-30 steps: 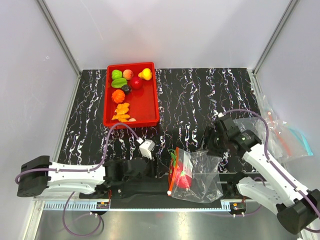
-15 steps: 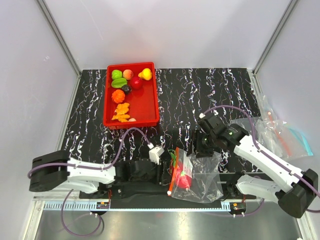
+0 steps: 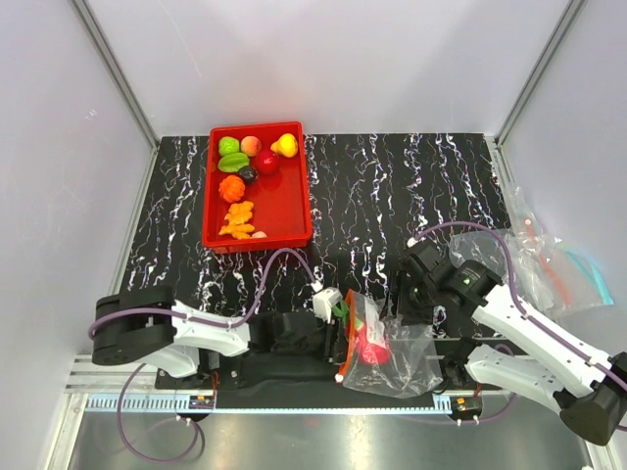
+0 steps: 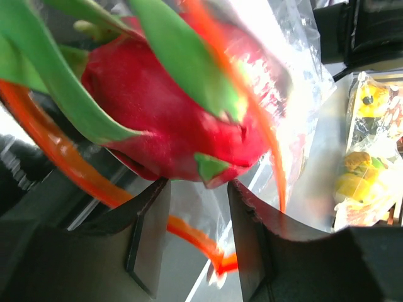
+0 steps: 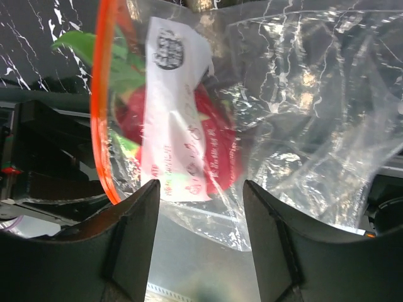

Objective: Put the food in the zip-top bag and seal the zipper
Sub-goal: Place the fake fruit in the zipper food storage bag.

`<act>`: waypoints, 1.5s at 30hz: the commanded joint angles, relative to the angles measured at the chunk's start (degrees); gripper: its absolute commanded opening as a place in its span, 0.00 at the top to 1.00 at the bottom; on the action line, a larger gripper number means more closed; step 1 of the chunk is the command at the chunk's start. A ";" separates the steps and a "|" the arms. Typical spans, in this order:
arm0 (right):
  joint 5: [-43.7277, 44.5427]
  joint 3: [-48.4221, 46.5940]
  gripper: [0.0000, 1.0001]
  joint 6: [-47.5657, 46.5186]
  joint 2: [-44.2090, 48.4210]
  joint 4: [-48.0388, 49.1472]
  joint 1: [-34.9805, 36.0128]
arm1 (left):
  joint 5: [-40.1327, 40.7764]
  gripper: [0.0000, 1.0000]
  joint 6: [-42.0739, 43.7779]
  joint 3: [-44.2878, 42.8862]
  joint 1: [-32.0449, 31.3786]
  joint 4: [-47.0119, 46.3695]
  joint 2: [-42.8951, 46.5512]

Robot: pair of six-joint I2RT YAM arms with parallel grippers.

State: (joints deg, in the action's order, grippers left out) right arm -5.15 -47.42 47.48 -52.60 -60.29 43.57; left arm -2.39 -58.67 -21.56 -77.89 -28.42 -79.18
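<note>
The zip-top bag lay at the near edge of the worktop, a magenta dragon fruit at its mouth. I judged the film limp and slippery, best pinched along the stiffer zipper. The left gripper, by the fruit, and the right gripper, over the bag, both had their jaws apart.

**Bright, even light; wrist close-ups soft**

Crisp and evenly lit from overhead, with faint shadows on the bench. Slightly soft at the left wrist around the magenta dragon fruit. Streaked with white glare across the crinkled zip-top bag.
</note>
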 commanded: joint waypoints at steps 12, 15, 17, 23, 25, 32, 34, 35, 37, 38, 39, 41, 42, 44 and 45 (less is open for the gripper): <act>-0.04 -6.01 0.43 -0.37 -2.94 -0.61 3.35 | 2.21 0.48 3.66 -1.65 0.54 3.36 4.46; 1.10 -8.47 0.45 -0.64 -5.48 -1.23 5.11 | 3.97 0.47 3.74 -0.59 1.42 11.09 8.68; 1.72 -9.79 0.45 -0.55 -7.07 -1.58 6.26 | 3.80 0.48 3.39 1.78 2.99 12.95 12.01; 7.42 -15.85 0.42 2.60 -15.42 -4.73 13.45 | 2.75 0.51 2.78 8.45 7.83 14.01 19.05; 11.54 -19.37 0.41 4.01 -19.37 -6.93 15.31 | 2.57 0.51 2.78 9.08 8.45 14.01 19.76; 20.08 -30.62 0.38 10.33 -32.90 -17.99 23.48 | -0.15 0.51 3.74 9.43 11.35 12.17 18.36; 22.63 -35.09 0.36 11.40 -38.53 -21.17 26.03 | -1.56 0.52 4.01 9.70 12.40 11.90 18.09; 23.33 -36.59 0.36 12.88 -40.46 -24.40 26.99 | -2.00 0.52 4.09 9.70 13.54 11.73 17.83; 24.83 -40.37 0.34 14.03 -45.56 -26.71 28.75 | -2.97 0.53 4.71 9.78 14.16 11.81 18.09; 25.10 -41.34 0.33 14.74 -46.97 -28.11 29.11 | -3.05 0.53 5.06 9.87 14.34 12.25 18.35; 25.19 -42.57 0.33 14.92 -49.42 -28.56 29.37 | -2.97 0.53 5.15 9.96 14.34 12.34 18.53; 25.45 -43.28 0.33 15.53 -51.37 -29.61 29.73 | -3.06 0.53 5.50 10.05 14.69 13.04 19.50; 25.97 -43.81 0.33 15.79 -53.12 -30.14 29.73 | -3.40 0.53 5.85 10.14 14.87 13.39 19.85; 26.68 -43.81 0.34 16.76 -54.53 -31.72 29.73 | -3.67 0.53 6.29 10.31 15.40 14.27 21.08; 26.85 -43.72 0.34 16.94 -55.76 -31.99 29.73 | -3.85 0.53 6.29 10.40 15.66 14.71 21.69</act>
State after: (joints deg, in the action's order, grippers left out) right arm 17.39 -88.92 60.90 -106.80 -74.98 73.17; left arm -4.27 -53.95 -11.62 -62.98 -12.97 -59.61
